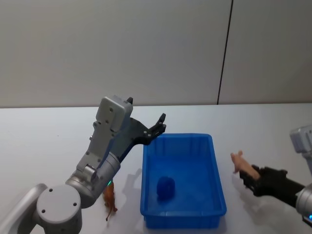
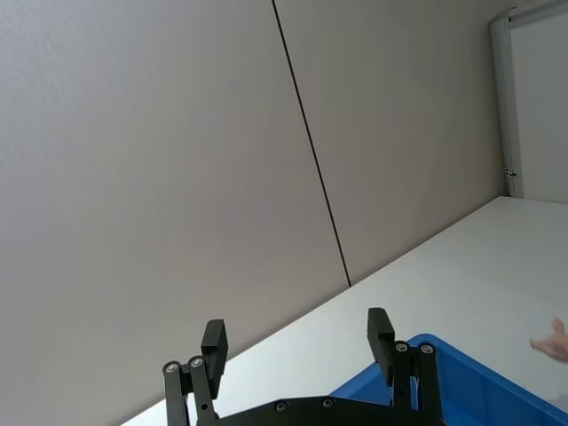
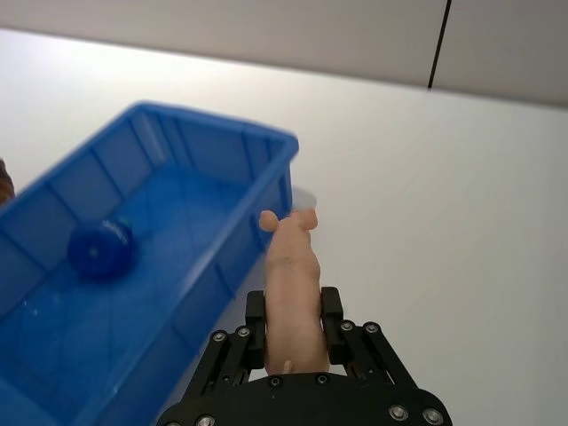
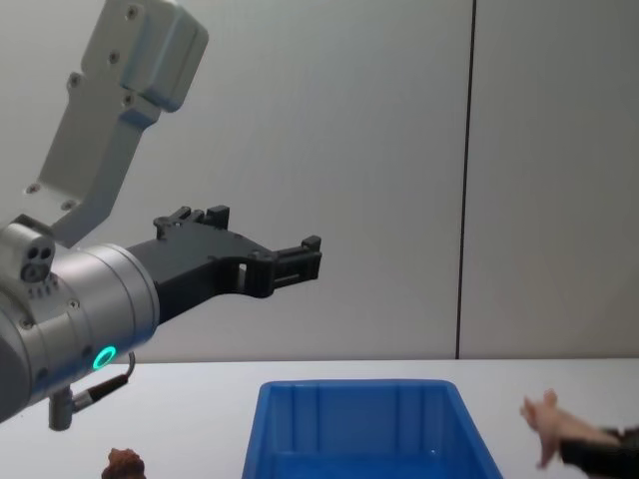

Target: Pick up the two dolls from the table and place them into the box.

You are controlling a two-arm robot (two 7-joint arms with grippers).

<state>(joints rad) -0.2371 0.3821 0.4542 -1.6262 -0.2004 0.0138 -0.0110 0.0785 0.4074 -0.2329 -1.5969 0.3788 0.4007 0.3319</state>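
Right gripper (image 3: 293, 311) grips the pink doll (image 3: 288, 257), the box (image 1: 218, 170) just to its left and not yet beneath it. Left gripper (image 2: 297, 342) hangs wide and empty; the brown doll (image 1: 110, 197) lies on the table (image 1: 48, 141) below its arm. Neither doll is boxed yet

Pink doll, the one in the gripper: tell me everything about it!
The pink doll is a small, smooth, pale peach figure that looks like plastic, with little stubs at its far end. The right gripper pinches its rear end, so it sticks out forward. It is outside the blue box, to the box's right.
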